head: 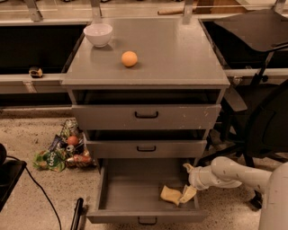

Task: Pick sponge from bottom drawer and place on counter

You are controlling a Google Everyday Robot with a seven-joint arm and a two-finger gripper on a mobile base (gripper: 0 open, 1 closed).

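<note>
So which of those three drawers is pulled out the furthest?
The bottom drawer: it stands wide open, with the sponge lying inside and the gripper just beside that sponge. The middle drawer and top drawer are only slightly out.

The floor point(27, 134) is pale speckled stone, dimly lit in a warm tone. Along the back runs a long pale ledge point(135, 10) with upright metal brackets point(95, 8), and below it lies a dark recess with a lower pale rail point(27, 81) that carries a small dark object point(35, 72). A black office chair point(265, 126) stands at the right. On the floor at the left lies a heap of snack bags and cans point(63, 150), and nearer the front a black cable point(42, 195). The claw point(187, 180) sits low at the right, close to the floor.
</note>
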